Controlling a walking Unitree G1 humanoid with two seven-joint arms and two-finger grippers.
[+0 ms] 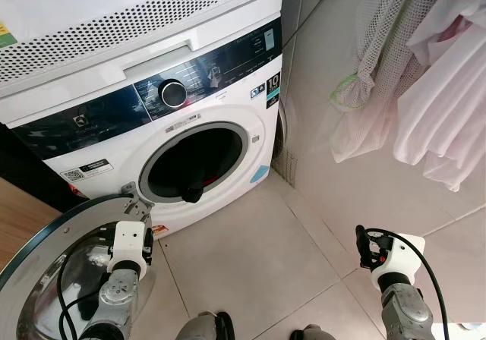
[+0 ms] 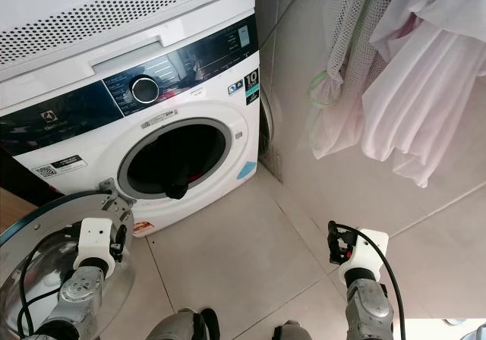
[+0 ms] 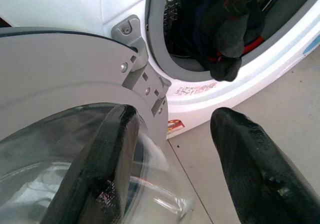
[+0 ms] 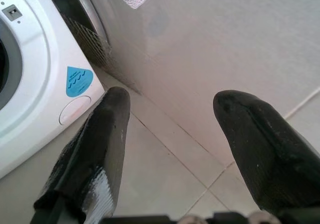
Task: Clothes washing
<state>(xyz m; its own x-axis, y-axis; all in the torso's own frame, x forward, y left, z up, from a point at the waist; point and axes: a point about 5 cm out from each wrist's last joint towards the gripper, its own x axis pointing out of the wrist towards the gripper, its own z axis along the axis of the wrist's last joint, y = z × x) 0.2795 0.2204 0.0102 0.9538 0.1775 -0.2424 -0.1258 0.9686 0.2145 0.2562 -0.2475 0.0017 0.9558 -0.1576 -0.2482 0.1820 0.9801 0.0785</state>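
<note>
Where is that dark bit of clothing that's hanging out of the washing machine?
In the left eye view, the dark garment droops over the lower rim of the washing machine drum opening, just right of the open door where the left gripper hovers.

The washing machine (image 1: 152, 120) stands ahead and to the left on the tiled floor (image 1: 258, 264), its door (image 1: 45, 264) swung open to the left on a hinge (image 3: 140, 69) beside the drum opening. Clothes (image 3: 225, 29) lie in the drum (one piece hangs over the lip). To the right, a mesh bag (image 1: 380, 59) and garments (image 1: 448, 89) hang against the wall.
</note>
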